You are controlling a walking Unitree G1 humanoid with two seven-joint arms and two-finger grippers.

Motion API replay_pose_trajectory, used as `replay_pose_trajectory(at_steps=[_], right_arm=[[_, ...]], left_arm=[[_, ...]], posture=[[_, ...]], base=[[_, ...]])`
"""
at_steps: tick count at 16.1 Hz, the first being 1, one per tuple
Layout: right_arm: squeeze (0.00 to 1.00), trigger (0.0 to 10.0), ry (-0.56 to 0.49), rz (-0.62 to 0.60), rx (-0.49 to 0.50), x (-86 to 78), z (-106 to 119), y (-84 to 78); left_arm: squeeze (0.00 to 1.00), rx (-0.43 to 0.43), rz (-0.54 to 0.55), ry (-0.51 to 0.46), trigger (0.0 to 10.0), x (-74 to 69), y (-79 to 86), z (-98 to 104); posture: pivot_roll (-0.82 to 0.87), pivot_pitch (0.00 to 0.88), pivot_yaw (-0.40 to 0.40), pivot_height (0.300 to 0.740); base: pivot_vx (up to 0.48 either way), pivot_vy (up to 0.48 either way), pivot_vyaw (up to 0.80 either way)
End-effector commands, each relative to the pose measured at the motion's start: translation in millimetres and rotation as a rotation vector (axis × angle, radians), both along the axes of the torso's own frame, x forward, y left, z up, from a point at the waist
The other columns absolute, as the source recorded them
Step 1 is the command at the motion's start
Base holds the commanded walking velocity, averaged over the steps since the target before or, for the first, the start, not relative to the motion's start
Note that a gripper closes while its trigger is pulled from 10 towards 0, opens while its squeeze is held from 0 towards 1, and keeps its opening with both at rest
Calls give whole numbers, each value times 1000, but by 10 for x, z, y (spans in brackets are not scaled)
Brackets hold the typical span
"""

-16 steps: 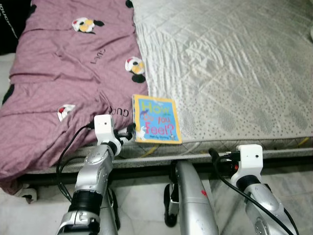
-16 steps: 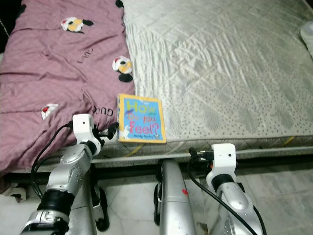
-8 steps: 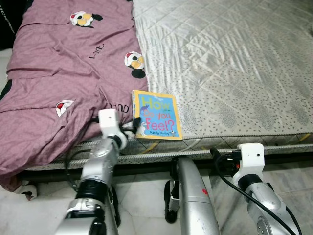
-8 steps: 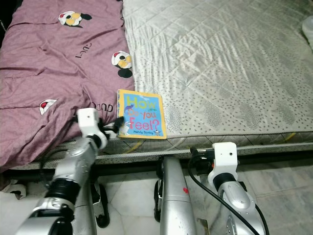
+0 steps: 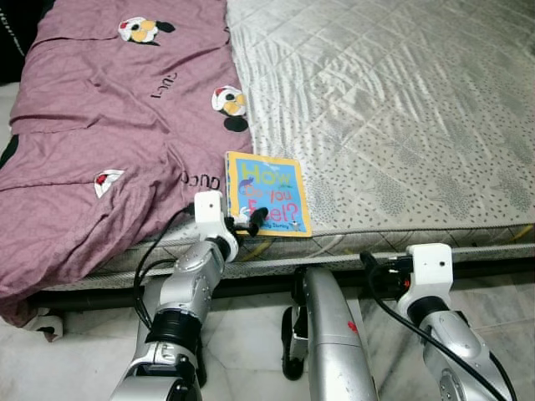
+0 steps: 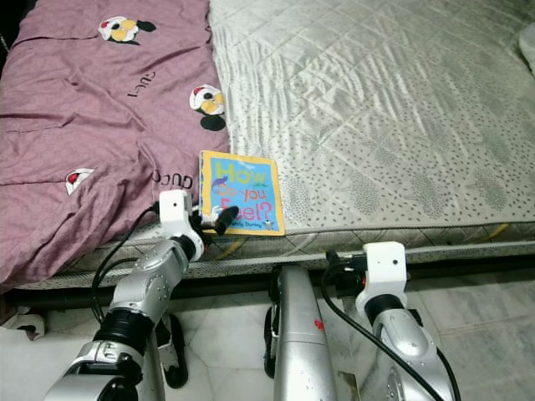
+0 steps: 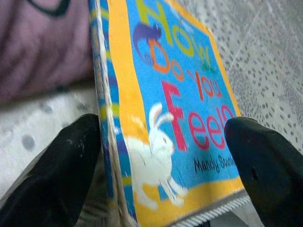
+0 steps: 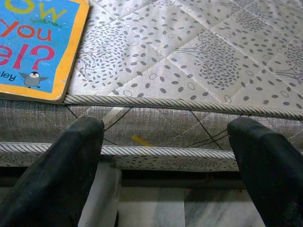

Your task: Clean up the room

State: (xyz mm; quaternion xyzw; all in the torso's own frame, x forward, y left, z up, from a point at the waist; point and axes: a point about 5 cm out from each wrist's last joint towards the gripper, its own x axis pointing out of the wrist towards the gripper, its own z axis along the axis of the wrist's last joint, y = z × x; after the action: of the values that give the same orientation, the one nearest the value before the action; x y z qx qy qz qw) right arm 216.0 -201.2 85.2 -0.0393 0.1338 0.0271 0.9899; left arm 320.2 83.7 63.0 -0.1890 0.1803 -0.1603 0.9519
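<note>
I am reaching my left pincer (image 5: 249,224) up to the near edge of the bed, where the children's book (image 5: 267,194) titled "How Do You Feel?" is lying flat on the grey quilted mattress (image 5: 401,109). My fingers are spread wide and not gripping anything: in my left wrist view one black finger (image 7: 61,165) is sitting just outside the book's spine edge, and the other finger (image 7: 265,161) is sitting over the front cover, so the book's spine edge is lying between them. I cannot tell whether either finger is touching the book. The book's left side is resting just beside the mauve blanket (image 5: 109,142) with its cartoon prints, which is lying to the left of my pincer.

My right pincer (image 8: 165,170) is hanging in front of the mattress edge and well apart from the book. Its two fingers are also spread open with nothing between them, pointing at the side of the mattress; the book's near corner is sitting just beyond one finger (image 8: 61,165).
</note>
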Motion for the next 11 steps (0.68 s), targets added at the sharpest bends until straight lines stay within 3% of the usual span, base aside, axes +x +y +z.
replay_pose_trajectory(at_steps=[1,7,8,9,11], right_arm=[[0,10000,17,-20,-11,-34,-23,-45],[0,10000,21,7,3,-93,39,-75],[0,10000,22,6,-2,-106,43,-88],[0,10000,24,2,-8,-122,48,-111],[0,10000,25,2,-9,-125,50,-116]], left_arm=[[0,-11,0,53,10000,-41,-19,-92],[0,-80,-25,73,10000,95,57,-67],[0,-88,-21,67,8353,123,64,-48],[0,-114,-9,55,0,176,77,-7],[0,-126,-1,62,0,197,91,-3]], posture=[[-204,259,-71,552],[-238,257,-83,552],[-246,256,-85,552],[-250,254,-87,552],[-257,251,-87,552]], base=[[0,0,0],[0,0,0],[0,0,0],[0,0,0],[0,0,0]])
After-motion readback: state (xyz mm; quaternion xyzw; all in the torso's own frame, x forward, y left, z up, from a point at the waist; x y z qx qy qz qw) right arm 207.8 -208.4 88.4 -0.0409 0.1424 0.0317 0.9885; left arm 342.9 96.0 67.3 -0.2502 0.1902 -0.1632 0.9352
